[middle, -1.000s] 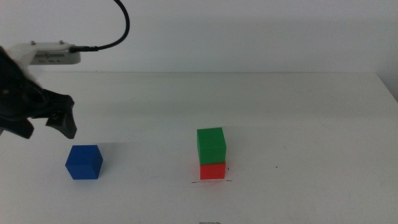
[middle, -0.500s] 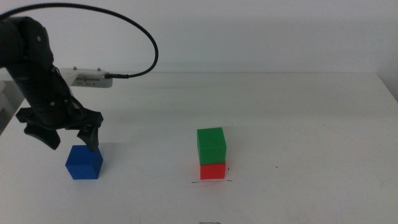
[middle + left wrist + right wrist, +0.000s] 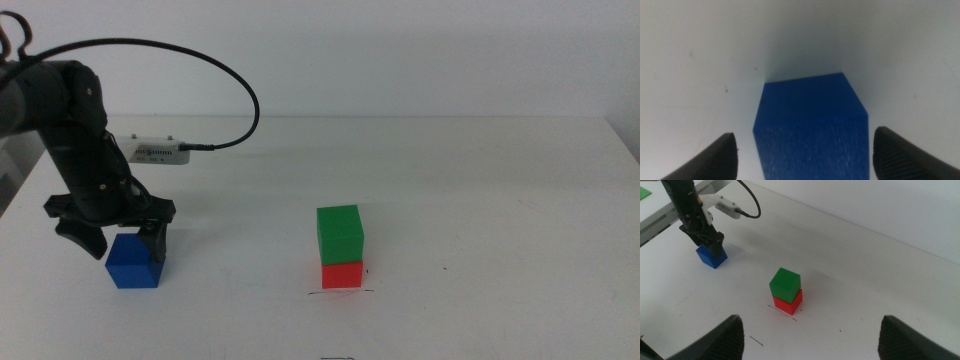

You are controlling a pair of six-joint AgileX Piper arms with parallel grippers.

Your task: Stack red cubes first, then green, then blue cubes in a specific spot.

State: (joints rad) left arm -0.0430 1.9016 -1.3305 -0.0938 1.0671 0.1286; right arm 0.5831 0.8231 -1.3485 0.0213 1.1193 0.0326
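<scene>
A green cube (image 3: 339,232) sits on a red cube (image 3: 342,274) at the table's middle, and a thin pen stroke (image 3: 340,292) marks the spot just in front of the red cube. The blue cube (image 3: 135,262) lies alone at the left. My left gripper (image 3: 113,241) is down over it, open, with one jaw on each side of the cube's top. In the left wrist view the blue cube (image 3: 812,125) fills the gap between the spread jaws of the left gripper (image 3: 807,160). My right gripper (image 3: 812,345) hangs open high above the table, looking down on the green cube (image 3: 785,284), the red cube (image 3: 788,303) and the blue cube (image 3: 711,258).
The left arm's white camera module (image 3: 158,152) and its black cable (image 3: 240,80) arch above the table at the left. A small dark rectangle outline (image 3: 338,357) sits at the near edge. The table's far edge (image 3: 400,117) runs across the back.
The left arm has swung in from the left and lowered its open gripper down around the blue cube. The stacked cubes have not moved.
</scene>
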